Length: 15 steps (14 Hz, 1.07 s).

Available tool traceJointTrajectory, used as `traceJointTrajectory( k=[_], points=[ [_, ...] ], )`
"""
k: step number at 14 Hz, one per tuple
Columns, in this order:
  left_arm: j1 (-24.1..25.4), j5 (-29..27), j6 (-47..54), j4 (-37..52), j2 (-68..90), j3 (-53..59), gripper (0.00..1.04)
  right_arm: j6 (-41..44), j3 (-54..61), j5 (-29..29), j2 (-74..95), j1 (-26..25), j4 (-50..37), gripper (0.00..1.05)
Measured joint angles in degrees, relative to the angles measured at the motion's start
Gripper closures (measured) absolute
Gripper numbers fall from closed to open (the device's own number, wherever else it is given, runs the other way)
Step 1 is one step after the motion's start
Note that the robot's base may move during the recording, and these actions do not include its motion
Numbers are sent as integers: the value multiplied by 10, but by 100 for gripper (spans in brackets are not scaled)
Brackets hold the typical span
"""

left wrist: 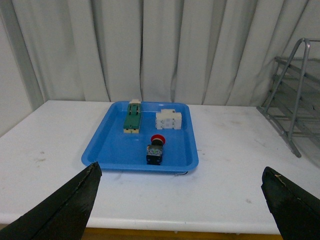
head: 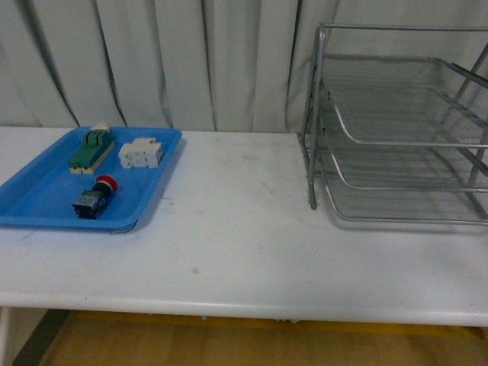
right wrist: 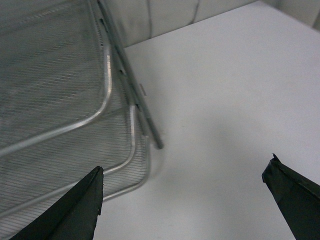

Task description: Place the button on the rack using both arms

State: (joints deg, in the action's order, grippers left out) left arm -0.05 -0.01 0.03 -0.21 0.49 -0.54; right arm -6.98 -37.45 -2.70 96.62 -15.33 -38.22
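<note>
Scene: A white table (head: pixel 244 252) stands before a pale pleated curtain (head: pixel 191 61). A blue tray (head: pixel 38 202) sits at its left end and the rack (head: pixel 396 137) at its right, the 2 well apart.
Button: The button (head: pixel 96 197) lies on its side in the near half of the blue tray. Its red cap is turned toward the curtain and its dark body toward the table's front edge. It touches neither of the other parts in the tray.
Tray companions: Behind the button sit 2 more parts, a green-and-beige switch block (head: pixel 91 149) on the left and a white block (head: pixel 141 154) just beside it on the right.
Rack: 3 wire-mesh tiers are stacked in an upright silver frame standing on the table. The rack's right side runs out of the front view.
Left gripper: The left gripper (left wrist: pixel 181 170) hangs above the table's near edge, facing the blue tray and the button (left wrist: pixel 155 149). Its 2 dark fingers (left wrist: pixel 75 205) are spread wide with nothing between them. The rack's frame (left wrist: pixel 292 95) shows at the edge of the left wrist view.
Right gripper: The right gripper (right wrist: pixel 186 166) looks down on a lower corner of the rack (right wrist: pixel 60 95) and the bare table beside it. Its fingers (right wrist: pixel 80 210) are parted wide and hold nothing.
</note>
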Motion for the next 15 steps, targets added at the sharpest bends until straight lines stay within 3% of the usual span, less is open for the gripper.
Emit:
traceJointTrajectory(
  k=[4, 6, 7, 9, 11, 15],
  points=[
    [0, 0, 0, 0, 0, 0, 7, -150, -10, 89, 35, 8, -72, 6],
    [0, 0, 0, 0, 0, 0, 7, -336, 6, 182, 83, 7, -201, 6],
    [0, 0, 0, 0, 0, 0, 7, -606, 20, 197, 182, 12, -356, 6],
    [0, 0, 0, 0, 0, 0, 7, -737, 27, 177, 235, 30, -355, 6],
    [0, 0, 0, 0, 0, 0, 7, -798, 33, 170, 265, 58, -352, 6],
    [0, 0, 0, 0, 0, 0, 7, -817, -9, 157, 289, 90, -355, 6]
  ],
)
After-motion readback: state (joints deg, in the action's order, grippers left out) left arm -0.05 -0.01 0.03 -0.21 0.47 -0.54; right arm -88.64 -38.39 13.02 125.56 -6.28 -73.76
